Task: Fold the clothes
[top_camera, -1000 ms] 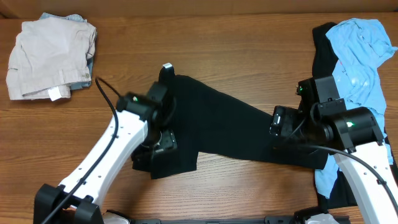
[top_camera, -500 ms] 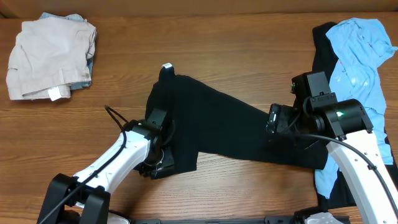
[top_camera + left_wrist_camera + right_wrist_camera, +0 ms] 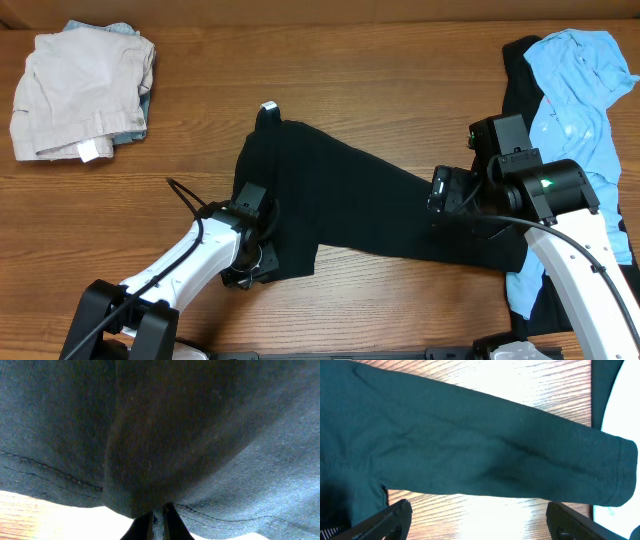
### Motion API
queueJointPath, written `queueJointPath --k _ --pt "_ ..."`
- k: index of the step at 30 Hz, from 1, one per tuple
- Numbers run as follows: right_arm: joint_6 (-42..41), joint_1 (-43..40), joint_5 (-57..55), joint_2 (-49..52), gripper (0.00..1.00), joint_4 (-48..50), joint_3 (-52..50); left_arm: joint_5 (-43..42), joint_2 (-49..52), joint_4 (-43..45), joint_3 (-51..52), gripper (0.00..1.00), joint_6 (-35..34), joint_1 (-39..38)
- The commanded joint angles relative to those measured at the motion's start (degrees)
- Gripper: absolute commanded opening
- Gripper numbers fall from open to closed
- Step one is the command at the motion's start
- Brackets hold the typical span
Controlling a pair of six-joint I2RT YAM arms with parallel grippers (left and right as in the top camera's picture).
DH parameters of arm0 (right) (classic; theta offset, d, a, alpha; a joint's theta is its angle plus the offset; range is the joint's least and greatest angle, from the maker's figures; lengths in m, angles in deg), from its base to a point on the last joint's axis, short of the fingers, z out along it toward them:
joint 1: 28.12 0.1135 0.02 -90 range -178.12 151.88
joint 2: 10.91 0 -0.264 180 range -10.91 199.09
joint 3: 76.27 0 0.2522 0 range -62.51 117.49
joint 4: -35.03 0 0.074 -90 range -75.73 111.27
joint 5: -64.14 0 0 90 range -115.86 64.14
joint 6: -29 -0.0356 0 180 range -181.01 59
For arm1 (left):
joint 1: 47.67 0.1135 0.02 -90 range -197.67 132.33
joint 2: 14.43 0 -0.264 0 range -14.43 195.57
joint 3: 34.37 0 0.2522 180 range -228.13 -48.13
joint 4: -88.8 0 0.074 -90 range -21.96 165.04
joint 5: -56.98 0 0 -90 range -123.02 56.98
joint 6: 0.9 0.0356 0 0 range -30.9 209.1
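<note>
A large black garment [image 3: 340, 200] lies spread across the middle of the table, its small white label [image 3: 268, 106] at the far end. My left gripper [image 3: 248, 270] sits at the garment's near left corner. In the left wrist view the left gripper [image 3: 158, 521] is shut on a pinch of the stitched black hem [image 3: 210, 512]. My right gripper [image 3: 441, 196] hovers open over the garment's right sleeve [image 3: 485, 455], with its fingers [image 3: 390, 519] wide apart above bare wood and holding nothing. A light blue shirt [image 3: 575, 90] lies at the right edge on another black piece [image 3: 518, 85].
A folded beige pile [image 3: 80, 95] with a blue item under it rests at the far left corner. The wooden table [image 3: 350, 60] shows around the garments. The left arm's cable [image 3: 185, 195] loops over the table near the garment.
My left gripper dropped toward the garment's near left corner and shut on its hem. The right gripper barely moved and stayed open.
</note>
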Motion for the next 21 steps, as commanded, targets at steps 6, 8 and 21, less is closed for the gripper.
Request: queueJointPath --k 6,8,21 --pt "0.1 0.0 -0.2 0.0 0.9 1.5 -0.4 -0.3 0.0 -7.7 -10.4 0.04 4.2 -0.3" --pt "0.1 0.0 -0.1 0.0 0.9 1.5 -0.4 0.5 0.0 -10.8 -16.5 0.04 6.1 -0.3" --pt "0.1 0.0 -0.1 1.0 0.9 0.0 -2.2 14.1 0.0 -13.8 -46.2 0.04 12.3 3.5"
